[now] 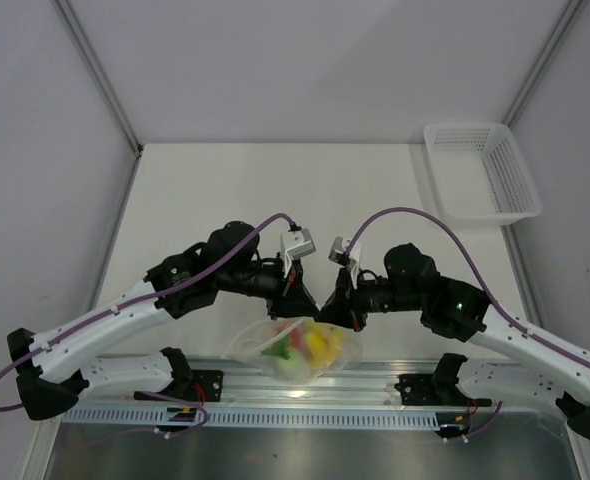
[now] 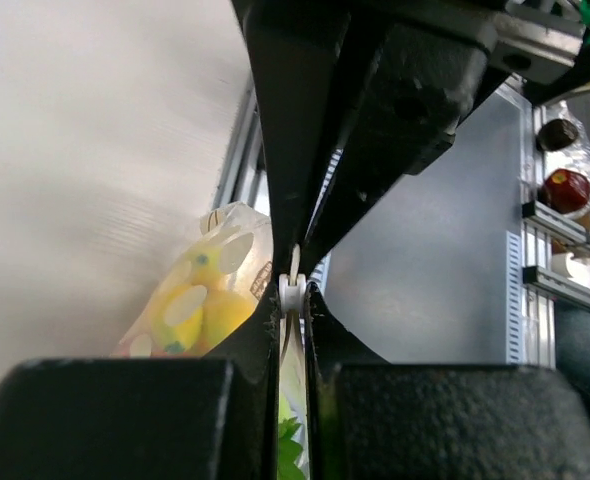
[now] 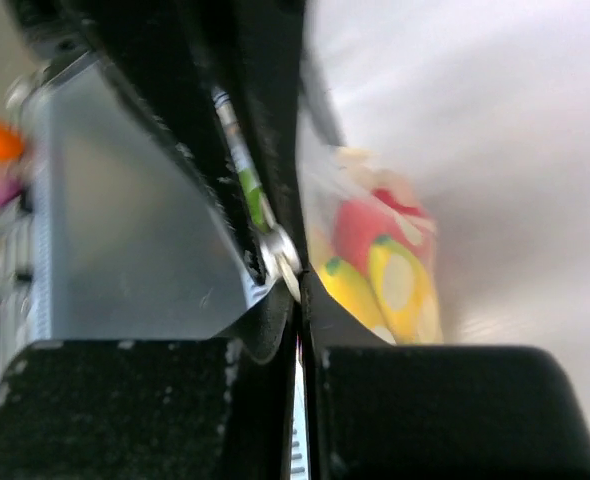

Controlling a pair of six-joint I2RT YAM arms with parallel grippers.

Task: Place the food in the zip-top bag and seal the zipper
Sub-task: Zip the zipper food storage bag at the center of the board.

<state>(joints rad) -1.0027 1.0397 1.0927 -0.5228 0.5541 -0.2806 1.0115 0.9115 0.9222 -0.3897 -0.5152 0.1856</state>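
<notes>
The thin clear zipper runs along the top edge of the clear, crinkly plastic zip-top bag and is almost wholly hidden. Each wrist view shows only a pale sliver of it between black fingers, so it is impossible to tell whether it is sealed along its length. The left gripper has its fingers pressed together on that edge. The right gripper pinches the same edge just beside it, with its fingers tight on the plastic.

The bag sits below the two grippers at the near edge of the white table, overlapping the aluminium rail. Whether it rests there or hangs cannot be told. Through the film show the yellow toy banana bunch, the round red toy fruit and some green leaves. The white radish body is hard to make out, and the right wrist view is blurred.

A white mesh basket stands at the far right corner, well apart.
</notes>
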